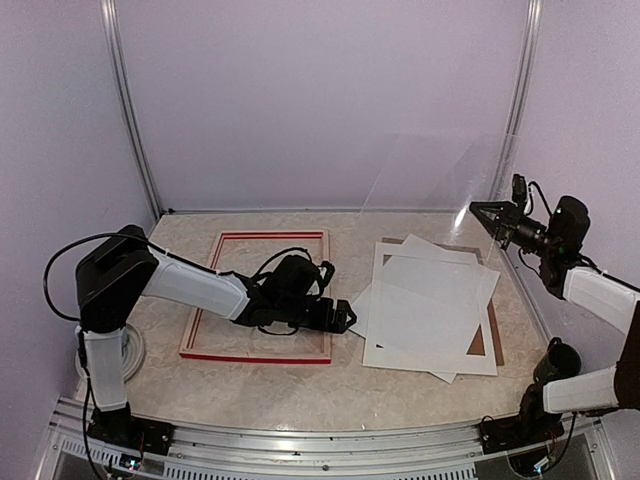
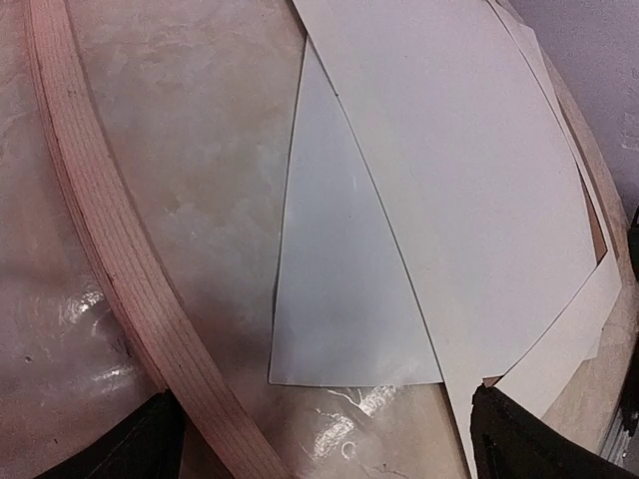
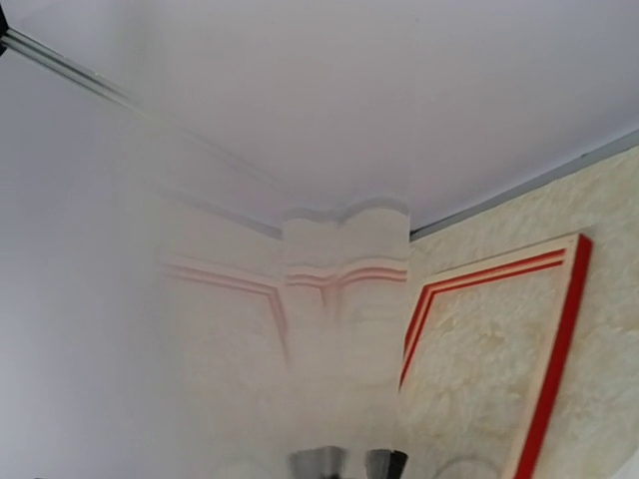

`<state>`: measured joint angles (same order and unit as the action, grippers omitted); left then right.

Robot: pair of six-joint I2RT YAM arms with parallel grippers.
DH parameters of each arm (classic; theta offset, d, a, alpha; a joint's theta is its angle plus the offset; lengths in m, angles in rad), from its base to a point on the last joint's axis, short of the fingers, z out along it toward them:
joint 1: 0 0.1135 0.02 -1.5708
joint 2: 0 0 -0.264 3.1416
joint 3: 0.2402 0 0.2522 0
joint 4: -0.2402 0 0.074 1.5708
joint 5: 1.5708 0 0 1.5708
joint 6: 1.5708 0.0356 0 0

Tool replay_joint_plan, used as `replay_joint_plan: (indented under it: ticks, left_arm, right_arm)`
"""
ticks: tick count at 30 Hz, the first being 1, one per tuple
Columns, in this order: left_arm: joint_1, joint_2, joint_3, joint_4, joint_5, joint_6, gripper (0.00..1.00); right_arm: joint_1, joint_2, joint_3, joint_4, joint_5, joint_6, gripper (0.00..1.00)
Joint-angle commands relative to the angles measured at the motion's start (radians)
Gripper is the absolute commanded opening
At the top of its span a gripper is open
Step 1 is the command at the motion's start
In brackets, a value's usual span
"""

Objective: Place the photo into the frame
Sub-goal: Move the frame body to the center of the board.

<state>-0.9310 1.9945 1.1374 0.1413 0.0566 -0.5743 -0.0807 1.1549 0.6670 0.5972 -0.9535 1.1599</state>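
The frame lies flat at the table's left-middle, pale wood side up with red edges, and bare table shows through its opening. My left gripper hovers open over the frame's right rail, facing the sheet pile. In the left wrist view my left gripper has nothing between its fingers. The photo, plain side up, lies askew under a white mat sheet; one corner of the photo pokes out toward that gripper. My right gripper is raised at the right, shut on the clear pane, held upright in the air.
A brown backing panel lies under the sheets at the right. In the right wrist view the hazy pane fills the left, with the frame's red edge beyond it. Purple walls and metal posts close in the table.
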Motion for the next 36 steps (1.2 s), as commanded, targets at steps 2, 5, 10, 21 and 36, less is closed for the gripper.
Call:
replay_joint_plan:
  ticks: [2,5,10,21,36]
  left_arm:
    - [-0.041,0.014,0.002,0.000,0.043,-0.024,0.99]
    - [-0.048,0.014,0.011,0.000,0.048,-0.030,0.99]
    - [-0.065,0.025,0.033,0.004,0.060,-0.033,0.99]
    - [-0.079,0.013,0.029,0.021,0.050,-0.016,0.99]
    - [-0.044,-0.298,-0.098,-0.007,-0.129,0.070,0.99]
  right_arm:
    - [0.038,0.041,0.040,0.125,-0.004,0.050,0.00]
    - [0.054,0.069,0.049,0.149,-0.002,0.066,0.00]
    - [0.079,0.104,0.061,0.176,0.004,0.080,0.00]
    - [0.122,0.122,0.094,0.153,0.034,0.058,0.00]
    - [0.122,0.147,0.125,0.170,0.043,0.067,0.00]
